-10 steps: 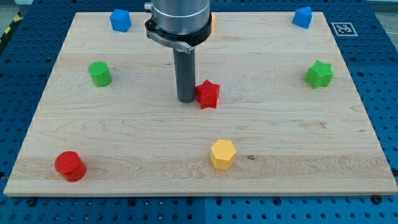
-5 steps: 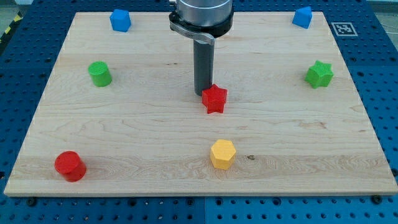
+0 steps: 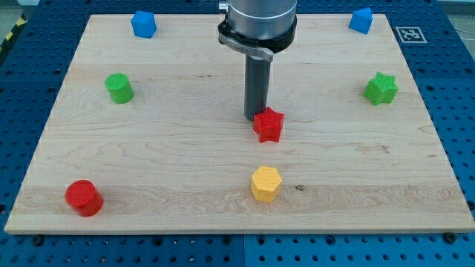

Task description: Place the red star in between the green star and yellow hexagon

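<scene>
The red star (image 3: 269,124) lies near the board's middle, a little right of centre. My tip (image 3: 257,119) stands right against its upper left side, touching it. The yellow hexagon (image 3: 266,183) lies below the red star, near the view's bottom. The green star (image 3: 381,88) lies at the view's right, above and well to the right of the red star.
A green cylinder (image 3: 119,87) sits at the left. A red cylinder (image 3: 82,198) sits at the bottom left. Two blue blocks sit at the top, one on the left (image 3: 143,24) and one on the right (image 3: 361,20). The wooden board (image 3: 163,156) rests on a blue perforated table.
My tip has moved to the right and slightly down, pushing the red star the same way. The other blocks have not moved.
</scene>
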You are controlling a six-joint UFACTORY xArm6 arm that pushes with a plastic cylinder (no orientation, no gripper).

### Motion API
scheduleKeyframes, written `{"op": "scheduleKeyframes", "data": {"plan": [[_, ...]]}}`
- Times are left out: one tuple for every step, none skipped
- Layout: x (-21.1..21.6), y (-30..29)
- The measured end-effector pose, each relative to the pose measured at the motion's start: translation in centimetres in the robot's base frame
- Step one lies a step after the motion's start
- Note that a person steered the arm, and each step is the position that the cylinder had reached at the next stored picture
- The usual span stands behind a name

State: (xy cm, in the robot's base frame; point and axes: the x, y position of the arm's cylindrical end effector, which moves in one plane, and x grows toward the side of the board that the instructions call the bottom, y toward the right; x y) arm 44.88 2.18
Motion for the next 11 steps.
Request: {"op": "scheduleKeyframes", "data": {"plan": [[0.0,0.0],[0.7,0.0],[2.3,-0.1],[2.8,-1.7],[3.6,-2.4],[5.1,-2.4],[5.1,-0.3],[5.1,0.4],[5.5,0.5],[6.2,0.6],[4.5,-0.1]]}}
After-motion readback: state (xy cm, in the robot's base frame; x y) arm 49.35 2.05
